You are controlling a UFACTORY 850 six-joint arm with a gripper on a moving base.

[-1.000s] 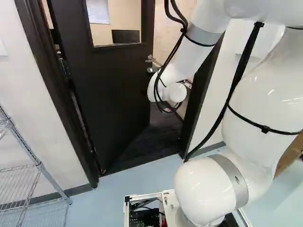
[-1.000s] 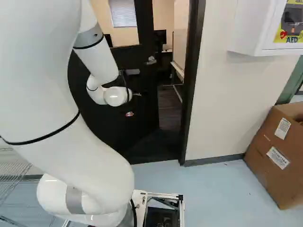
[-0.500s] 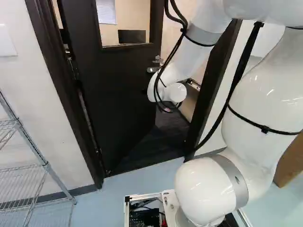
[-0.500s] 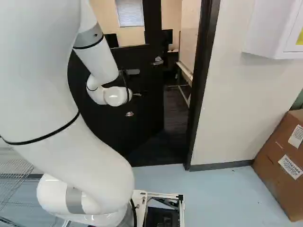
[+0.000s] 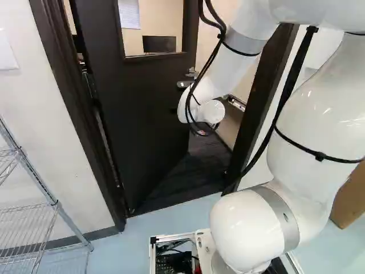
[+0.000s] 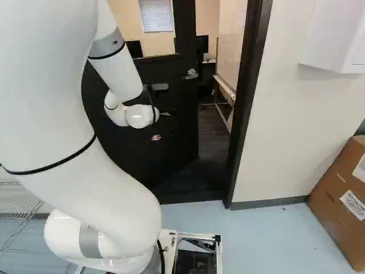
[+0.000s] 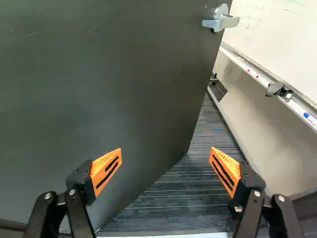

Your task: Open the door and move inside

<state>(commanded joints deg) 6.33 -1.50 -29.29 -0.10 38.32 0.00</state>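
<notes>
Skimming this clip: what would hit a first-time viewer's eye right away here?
Most likely the huge white arm, filling much of both base views. Next, the dark door ahead of it, standing partly open onto another room. In the wrist view, the gripper's bright orange pads stand wide apart, the door handle beyond them.

You can't see the top of the door (image 5: 148, 103); both base views cut it off. The arm (image 5: 319, 114) hides part of the cardboard box (image 6: 336, 200) in your left base view. Writing on the whiteboard (image 7: 277, 29) is too small to read.
</notes>
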